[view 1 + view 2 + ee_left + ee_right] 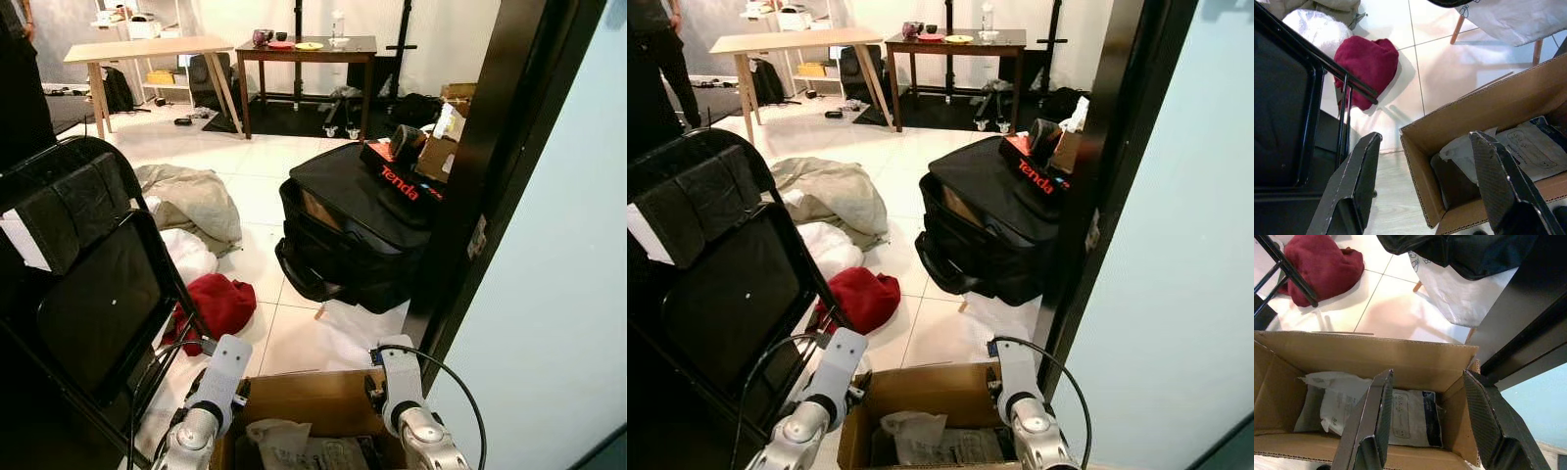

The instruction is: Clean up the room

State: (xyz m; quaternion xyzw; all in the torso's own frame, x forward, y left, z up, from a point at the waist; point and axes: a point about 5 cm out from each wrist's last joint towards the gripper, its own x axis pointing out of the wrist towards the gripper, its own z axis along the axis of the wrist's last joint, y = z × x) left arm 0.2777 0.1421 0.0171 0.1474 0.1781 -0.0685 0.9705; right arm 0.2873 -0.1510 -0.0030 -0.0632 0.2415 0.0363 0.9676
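An open cardboard box [304,392] sits on the floor right below me, with crumpled white paper [1332,399] and flat plastic packets [1415,418] inside. My left gripper [1425,137] hangs open over the box's left corner, one finger outside the wall and one above the contents. At the box's right end my right gripper [1427,376] is open too, one finger inside and the other beyond the wall. A red cloth [223,302] lies crumpled on the tiles just ahead to the left, touching the chair leg and the white bag behind it.
A black folding chair [88,284] stands close on my left. Ahead lie a beige cloth [196,196], a white bag [186,255], and a black bag [353,225] bearing a Tenda box [402,181]. A dark door frame [500,147] rises at right. Two tables [147,49] stand far back.
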